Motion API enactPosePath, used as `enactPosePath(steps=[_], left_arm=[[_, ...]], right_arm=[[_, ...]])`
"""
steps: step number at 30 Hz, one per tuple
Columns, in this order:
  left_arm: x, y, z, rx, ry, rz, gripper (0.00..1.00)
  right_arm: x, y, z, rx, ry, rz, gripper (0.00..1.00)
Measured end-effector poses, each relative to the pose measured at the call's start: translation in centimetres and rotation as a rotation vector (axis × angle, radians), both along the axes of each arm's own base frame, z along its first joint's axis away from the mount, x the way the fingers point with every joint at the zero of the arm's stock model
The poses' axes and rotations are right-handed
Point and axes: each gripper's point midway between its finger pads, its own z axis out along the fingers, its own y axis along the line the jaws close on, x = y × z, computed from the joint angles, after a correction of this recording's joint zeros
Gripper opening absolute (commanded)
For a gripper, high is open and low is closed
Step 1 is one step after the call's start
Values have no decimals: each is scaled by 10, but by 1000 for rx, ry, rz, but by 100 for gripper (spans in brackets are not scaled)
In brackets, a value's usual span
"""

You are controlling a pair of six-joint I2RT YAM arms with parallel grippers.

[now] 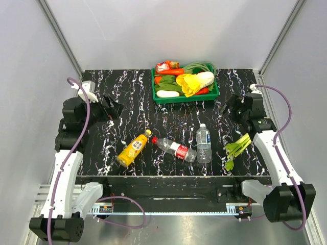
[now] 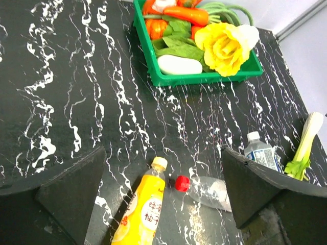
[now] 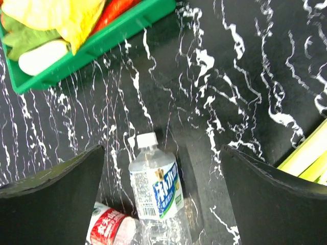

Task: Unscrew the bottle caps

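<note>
1. Three pale grey walls close in the black, white-veined table.
2. The two arms sit at the table's sides. The left gripper and right gripper both have their jaws spread wide with nothing between them, well apart from the bottles.
3. A green tray at the far middle holds piled vegetables (a yellow leafy head, a white piece, red and orange ones; whatever lies underneath is hidden).
4. Three bottles lie on their sides near the front middle. The orange juice bottle is on the left, the red-label bottle between, and the water bottle on the right. In the left wrist view a finger hides most of the water bottle.
5. A leafy green stalk lies right of them, cut off in both wrist views.
6. All caps are on. The yellow cap and red cap are just beside each other, and the pale cap points towards the tray (its colour is hard to make out).
</note>
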Motion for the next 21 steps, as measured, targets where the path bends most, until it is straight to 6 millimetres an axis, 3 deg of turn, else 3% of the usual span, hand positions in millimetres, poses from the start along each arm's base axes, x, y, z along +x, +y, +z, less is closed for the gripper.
enactPosePath(steps=[8, 13, 17, 21], left_arm=[[-12, -1, -19, 2, 71, -8, 99], [-11, -8, -29, -5, 110, -55, 99], [-6, -23, -50, -35, 199, -153, 99], [-4, -31, -64, -55, 256, -198, 99]], right_arm=[[-18, 17, -25, 55, 144, 83, 100], [-24, 21, -17, 63, 164, 112, 100], [-25, 24, 0, 49, 153, 148, 100], [-30, 40, 2, 26, 186, 218, 100]])
